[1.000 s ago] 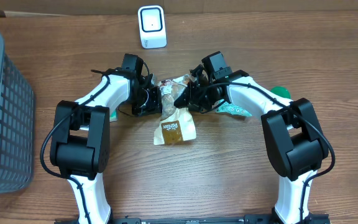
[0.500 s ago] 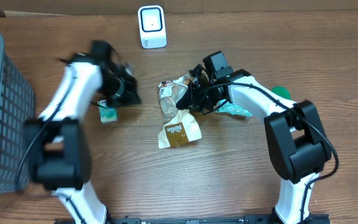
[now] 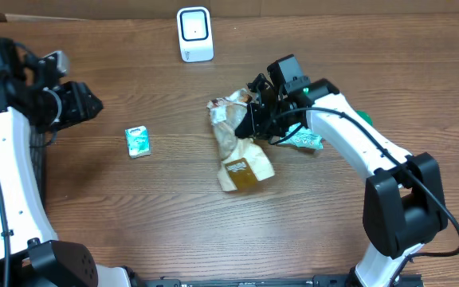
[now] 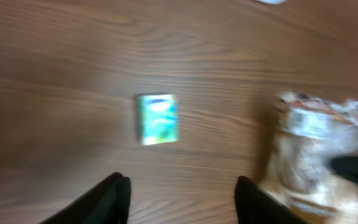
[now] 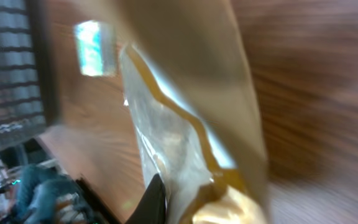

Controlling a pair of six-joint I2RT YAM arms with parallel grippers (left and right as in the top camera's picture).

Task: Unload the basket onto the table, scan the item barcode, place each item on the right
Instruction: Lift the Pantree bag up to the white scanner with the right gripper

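So, my right gripper [image 3: 255, 118] clamps the bag [image 3: 241, 151]; left gripper [image 3: 90, 104] open, empty; scanner [image 3: 194, 33] not yet reached.

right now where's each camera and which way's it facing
overhead: above the table, facing down; both arms, right hand holding snack bag
left wrist: on left arm, facing down at green box; its open fingers show
right wrist: on right arm, against the bag; one finger shows
overhead and left wrist share box and bag
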